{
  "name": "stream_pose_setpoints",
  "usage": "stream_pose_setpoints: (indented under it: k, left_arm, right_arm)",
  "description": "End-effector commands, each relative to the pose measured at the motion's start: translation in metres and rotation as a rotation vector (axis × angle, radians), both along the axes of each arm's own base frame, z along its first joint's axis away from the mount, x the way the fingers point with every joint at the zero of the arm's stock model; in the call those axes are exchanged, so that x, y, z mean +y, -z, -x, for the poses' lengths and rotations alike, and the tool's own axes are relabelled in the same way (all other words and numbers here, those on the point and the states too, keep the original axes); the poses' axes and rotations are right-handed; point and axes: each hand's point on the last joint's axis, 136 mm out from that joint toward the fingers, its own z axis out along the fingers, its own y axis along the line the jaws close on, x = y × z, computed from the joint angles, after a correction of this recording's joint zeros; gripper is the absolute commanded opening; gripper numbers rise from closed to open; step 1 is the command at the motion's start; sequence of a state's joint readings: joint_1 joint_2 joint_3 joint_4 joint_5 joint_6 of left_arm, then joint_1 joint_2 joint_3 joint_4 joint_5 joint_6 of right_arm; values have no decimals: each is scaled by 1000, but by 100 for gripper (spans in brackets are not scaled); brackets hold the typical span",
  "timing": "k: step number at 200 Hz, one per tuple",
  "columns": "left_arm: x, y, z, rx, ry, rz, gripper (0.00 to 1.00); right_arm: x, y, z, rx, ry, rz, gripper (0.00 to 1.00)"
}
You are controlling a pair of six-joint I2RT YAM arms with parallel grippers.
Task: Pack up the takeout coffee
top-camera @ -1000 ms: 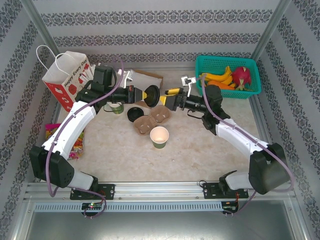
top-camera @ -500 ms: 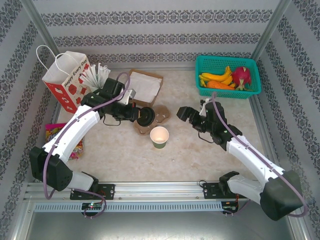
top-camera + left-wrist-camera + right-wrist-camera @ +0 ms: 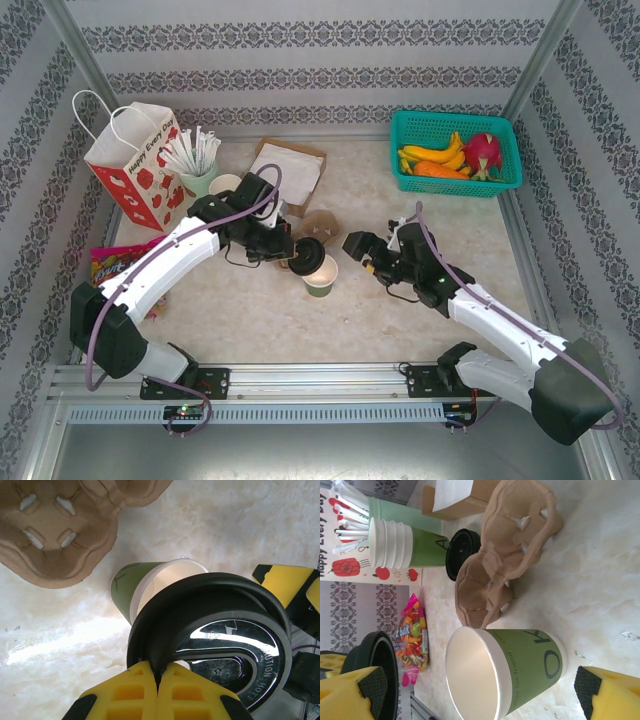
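Top external view: left gripper (image 3: 297, 252) was clamped tight on the rim of the black lid (image 3: 308, 252), holding it at the upper-left edge of the green cup (image 3: 322, 276), near ctr of the table (image 3: 250, 320). Cup stood upright & open-topped, cream inside; lid wasn't seated on it.

Left wrist view: yellow fingers (image 3: 135, 692) were pinched together on the lid's near edge. Lid was tilted & overlapped the cup's rim from that angle. Couldn't tell if lid touched rim.

Right gripper (image 3: 348, 250) sat just right of the cup w/ jaws spread wide, gripping nothing. Right wrist view: cup was framed btwn its two yellow fingers, w/ a visible gap on each side.

Other items:
- Pulp cup carrier (image 3: 320, 225) lay just behind the cup.
- Second black lid (image 3: 462, 552) lay on the table beside a stack of lidless green cups (image 3: 226, 186).
- Pale green straw cup (image 3: 197, 165) stood next to the red-and-white paper bag (image 3: 135, 160) at far left.
- Brown box (image 3: 290, 165) w/ white paper on it sat behind the carrier.
- Teal basket (image 3: 455, 187) w/ bananas & a dragon fruit sat at far right.
- Candy packet (image 3: 112, 265) lay at the left edge, by the left arm.
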State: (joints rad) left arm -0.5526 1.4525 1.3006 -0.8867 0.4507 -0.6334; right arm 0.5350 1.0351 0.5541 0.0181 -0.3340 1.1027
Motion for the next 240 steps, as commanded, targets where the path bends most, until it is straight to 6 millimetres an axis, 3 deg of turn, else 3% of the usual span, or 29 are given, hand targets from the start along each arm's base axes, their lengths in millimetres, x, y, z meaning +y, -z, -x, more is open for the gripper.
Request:
stream_pose_setpoints:
  k: [1,43,106,192,240]
  left_arm:
    - [-7,13,5,48,-31,-17,0]
    - [-9,30,5,47,-41,-109,0]
    - [-21,47,-3,50,-40,-113,0]
    - [-29,46,-5,48,24,-156,0]
    - [-28,38,-8,25,29,-170,0]
  right_arm:
    - [9,-11,-1,-59,-21,-56,98]
    - [27,-16,6,-101,-137,-47,98]
    - [51,-2,9,-96,-248,-10,98]
    - [74,1,12,-92,-351,-15,97]
    - [75,3,10,-87,-348,-1,98]
